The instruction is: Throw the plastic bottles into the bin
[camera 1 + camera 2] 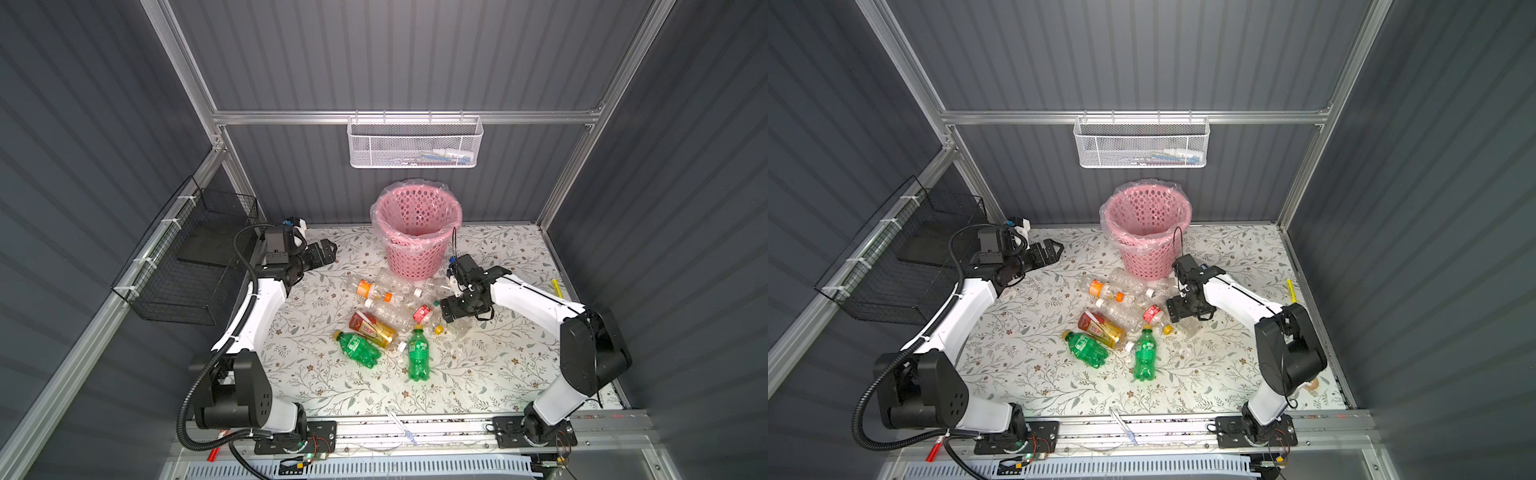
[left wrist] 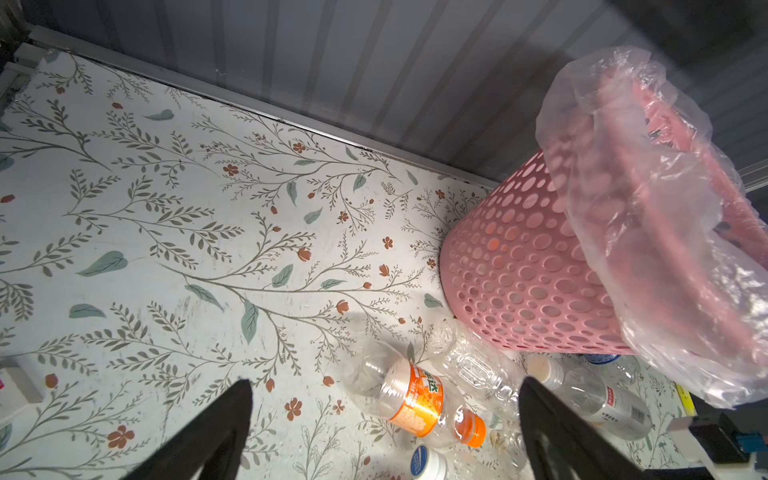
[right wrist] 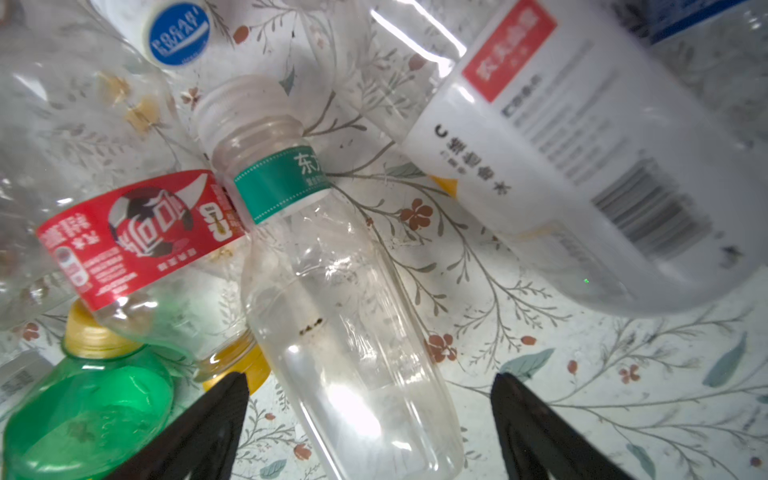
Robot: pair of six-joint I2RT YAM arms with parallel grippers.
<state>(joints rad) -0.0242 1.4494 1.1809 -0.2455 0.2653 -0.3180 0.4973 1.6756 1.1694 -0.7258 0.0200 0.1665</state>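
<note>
Pile of bottles [image 1: 388, 312] lying flat mid-tabletop [image 1: 498, 365], just in front of the pink bin [image 1: 411, 259]; bin upright by the back wall. Right claw [image 3: 370, 378] low over the pile, jaws wide, astride a clear bottle [image 3: 332, 332], not touching it. Left claw [image 1: 327, 249] off to the left, wide, holding nothing
</note>
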